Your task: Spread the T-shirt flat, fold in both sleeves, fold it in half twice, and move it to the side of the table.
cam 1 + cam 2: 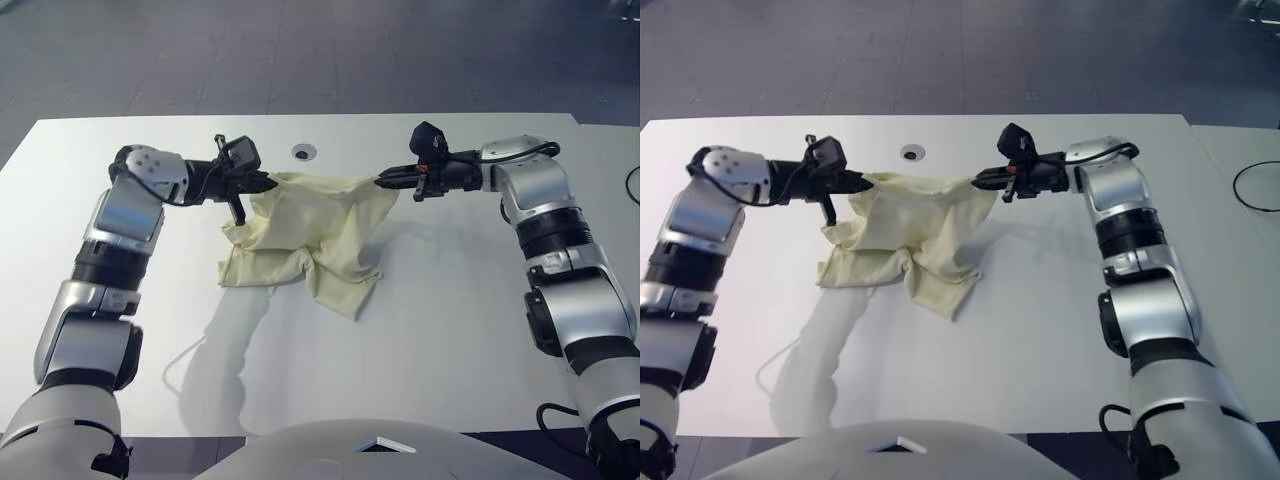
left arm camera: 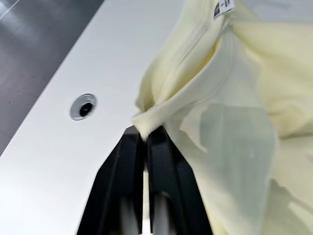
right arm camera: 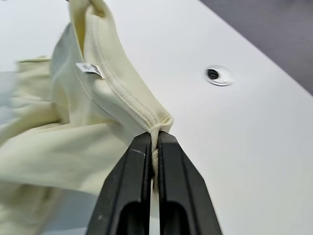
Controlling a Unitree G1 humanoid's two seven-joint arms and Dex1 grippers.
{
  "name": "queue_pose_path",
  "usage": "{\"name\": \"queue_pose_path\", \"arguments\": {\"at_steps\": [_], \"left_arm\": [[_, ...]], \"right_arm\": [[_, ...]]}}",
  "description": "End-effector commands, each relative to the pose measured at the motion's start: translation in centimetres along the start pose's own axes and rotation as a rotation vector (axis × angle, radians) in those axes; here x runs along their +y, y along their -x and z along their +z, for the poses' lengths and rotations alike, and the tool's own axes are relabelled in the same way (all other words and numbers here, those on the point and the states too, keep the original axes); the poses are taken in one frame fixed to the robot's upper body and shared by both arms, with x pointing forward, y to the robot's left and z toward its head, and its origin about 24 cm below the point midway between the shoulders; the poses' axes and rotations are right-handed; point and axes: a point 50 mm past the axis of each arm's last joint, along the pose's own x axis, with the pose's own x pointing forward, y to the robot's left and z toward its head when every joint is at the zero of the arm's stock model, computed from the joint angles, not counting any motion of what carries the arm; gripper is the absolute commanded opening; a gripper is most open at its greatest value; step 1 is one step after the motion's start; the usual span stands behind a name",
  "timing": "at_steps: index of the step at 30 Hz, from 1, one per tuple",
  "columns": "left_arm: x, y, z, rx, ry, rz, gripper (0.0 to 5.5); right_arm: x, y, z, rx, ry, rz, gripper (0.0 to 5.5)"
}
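Observation:
A pale yellow T-shirt [image 1: 310, 235] hangs crumpled between my two grippers over the white table [image 1: 480, 330], its lower part resting bunched on the tabletop. My left gripper [image 1: 268, 183] is shut on the shirt's left upper edge; the wrist view shows the hem pinched at the fingertips [image 2: 142, 134]. My right gripper [image 1: 382, 180] is shut on the right upper edge, near the collar seam [image 3: 156, 128]. A small label [image 3: 89, 69] shows inside the neckline. The top edge stretches fairly taut between both grippers.
A round cable grommet [image 1: 303, 152] sits in the table behind the shirt. A cable's thin shadow lies on the tabletop at the front left. A black cable loop [image 1: 1255, 185] lies on the surface at the far right. Dark floor lies beyond the table's far edge.

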Motion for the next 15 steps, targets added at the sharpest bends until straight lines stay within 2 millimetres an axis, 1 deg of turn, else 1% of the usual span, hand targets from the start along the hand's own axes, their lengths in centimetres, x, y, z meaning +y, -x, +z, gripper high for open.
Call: {"name": "queue_pose_path", "arguments": {"at_steps": [1,3,6,10,13,15], "left_arm": [[3.0,-2.6,2.6,0.055,0.002,0.171,0.00],[3.7,-3.3,3.6,0.077,-0.006,0.248,0.00],[4.7,-3.5,4.9,0.095,-0.026,0.375,0.00],[5.7,-3.3,6.6,0.069,-0.025,0.524,0.00],[6.4,-2.8,7.7,0.039,-0.008,0.625,0.00],[6.9,-2.4,8.6,0.003,0.005,0.699,0.00]], "right_arm": [[-2.1,-0.9,2.9,-0.030,0.064,-0.232,0.01],[-2.6,-1.0,3.7,-0.020,0.104,-0.324,0.01],[-3.5,-0.7,4.6,-0.003,0.178,-0.476,0.01],[-4.5,0.0,6.0,0.025,0.303,-0.695,0.01],[-4.9,0.5,7.2,0.008,0.350,-0.804,0.01],[-5.2,1.1,8.3,-0.005,0.400,-0.889,0.01]]}}
